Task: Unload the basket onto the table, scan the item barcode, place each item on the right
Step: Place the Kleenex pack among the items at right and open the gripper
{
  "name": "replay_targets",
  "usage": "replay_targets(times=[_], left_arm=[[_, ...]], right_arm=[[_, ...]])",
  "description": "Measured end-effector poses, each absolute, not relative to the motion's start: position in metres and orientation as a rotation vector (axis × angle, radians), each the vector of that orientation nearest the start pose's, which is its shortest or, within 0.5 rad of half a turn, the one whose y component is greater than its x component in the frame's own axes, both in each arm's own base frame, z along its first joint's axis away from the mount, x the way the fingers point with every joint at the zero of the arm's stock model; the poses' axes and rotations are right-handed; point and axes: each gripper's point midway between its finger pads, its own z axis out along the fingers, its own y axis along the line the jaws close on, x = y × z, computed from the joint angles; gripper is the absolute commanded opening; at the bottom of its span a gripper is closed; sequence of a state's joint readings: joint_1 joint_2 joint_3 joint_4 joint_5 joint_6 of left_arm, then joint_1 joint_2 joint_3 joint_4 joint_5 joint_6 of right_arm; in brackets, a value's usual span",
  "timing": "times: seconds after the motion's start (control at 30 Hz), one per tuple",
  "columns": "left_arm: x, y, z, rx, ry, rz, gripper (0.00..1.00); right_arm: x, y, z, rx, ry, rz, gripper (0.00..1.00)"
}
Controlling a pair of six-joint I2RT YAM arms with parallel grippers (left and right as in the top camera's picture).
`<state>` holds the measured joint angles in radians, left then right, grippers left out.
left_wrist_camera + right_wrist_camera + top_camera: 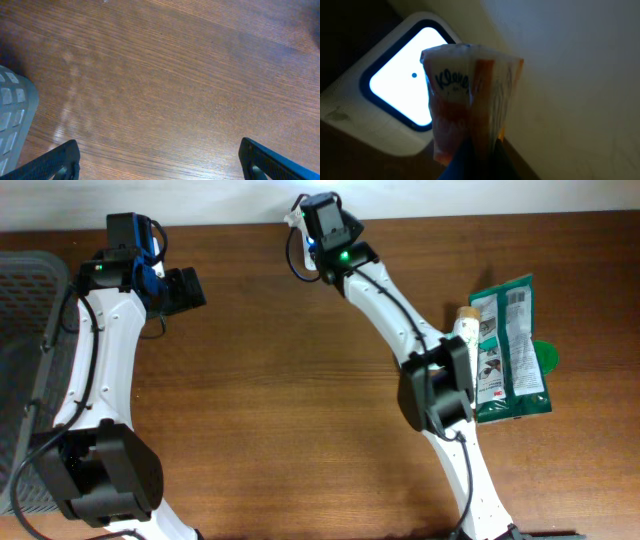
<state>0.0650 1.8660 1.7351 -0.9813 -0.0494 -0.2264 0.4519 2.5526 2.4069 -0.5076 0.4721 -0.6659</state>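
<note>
The item is a small orange and white Kleenex tissue pack [470,100]. My right gripper [475,160] is shut on its lower end and holds it upright. Just behind the pack stands a white scanner [365,125] with a brightly lit window [400,85], and the pack covers the window's right side. No barcode shows on the side facing the camera. In the overhead view the right gripper [322,225] is at the table's far edge. My left gripper [185,288] hangs open over bare wood [162,165], holding nothing.
A grey mesh basket [25,330] stands at the left edge, and its corner [12,115] shows in the left wrist view. Green snack bags [510,350] and a pale tube [467,330] lie at the right, beside the right arm's elbow.
</note>
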Motion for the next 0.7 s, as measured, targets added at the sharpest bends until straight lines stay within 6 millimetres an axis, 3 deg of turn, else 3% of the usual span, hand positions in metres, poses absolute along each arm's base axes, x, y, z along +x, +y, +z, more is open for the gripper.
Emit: replay_targets(times=[0.07, 0.1, 0.13, 0.23, 0.27, 0.37, 0.43, 0.53, 0.6, 0.7], left_arm=[[0.454, 0.038, 0.173, -0.404, 2.652, 0.014, 0.99], [0.454, 0.038, 0.173, -0.405, 2.653, 0.015, 0.99], [0.454, 0.038, 0.173, -0.405, 2.653, 0.016, 0.99], [0.455, 0.038, 0.173, -0.405, 2.651, 0.015, 0.99], [0.454, 0.038, 0.173, -0.405, 2.653, 0.015, 0.99], [0.454, 0.038, 0.173, -0.405, 2.653, 0.015, 0.99], [0.454, 0.038, 0.173, -0.405, 2.652, 0.015, 0.99], [0.455, 0.038, 0.173, -0.405, 2.651, 0.016, 0.99], [0.454, 0.038, 0.173, -0.405, 2.651, 0.015, 0.99], [0.454, 0.038, 0.173, -0.405, 2.651, 0.015, 0.99]], right_arm=[[0.616, 0.225, 0.187, -0.889, 2.044, -0.503, 0.04], [0.593, 0.224, 0.224, -0.819, 2.079, -0.384, 0.04], [0.576, 0.221, 0.246, -0.768, 2.111, -0.302, 0.04], [0.522, 0.203, 0.277, -0.666, 2.259, -0.141, 0.04], [0.507, 0.195, 0.273, -0.627, 2.338, -0.11, 0.04], [0.449, 0.154, 0.216, -0.367, 2.755, -0.073, 0.04], [0.429, 0.138, 0.185, -0.233, 2.914, -0.096, 0.04], [0.399, 0.112, 0.122, -0.043, 3.143, -0.172, 0.04], [0.383, 0.087, 0.093, 0.11, 3.247, -0.212, 0.04], [0.395, 0.052, 0.077, 0.303, 3.221, -0.186, 0.05]])
